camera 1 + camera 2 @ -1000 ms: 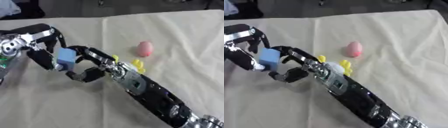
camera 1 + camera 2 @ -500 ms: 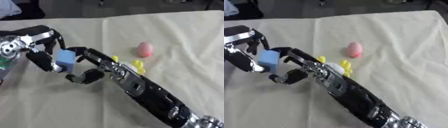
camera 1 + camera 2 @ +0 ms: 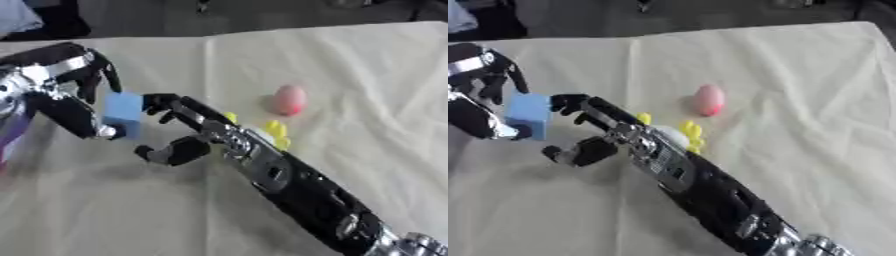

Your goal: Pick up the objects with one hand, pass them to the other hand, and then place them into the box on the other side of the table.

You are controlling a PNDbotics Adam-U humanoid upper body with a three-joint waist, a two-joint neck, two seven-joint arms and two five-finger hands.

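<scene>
A light blue cube (image 3: 122,113) hangs above the cloth at the left. My left hand (image 3: 63,85) is shut on it, fingers curled over its top and thumb under its left side. My right hand (image 3: 194,134) reaches in from the lower right and stands open just right of the cube, with one fingertip at the cube's right edge and the thumb curled below, apart from it. A pink ball (image 3: 289,99) lies on the cloth right of centre. A small yellow object (image 3: 276,132) lies beside it, partly hidden by my right forearm.
The table is covered by a cream cloth (image 3: 367,75) with folds. A purple and pink thing (image 3: 12,134) shows at the left edge under my left arm. The table's far edge (image 3: 262,31) runs along the top against a dark background.
My left hand and the blue cube have shifted slightly up and left, away from my right palm. My right hand has stayed about where it was, its fingers spread.
</scene>
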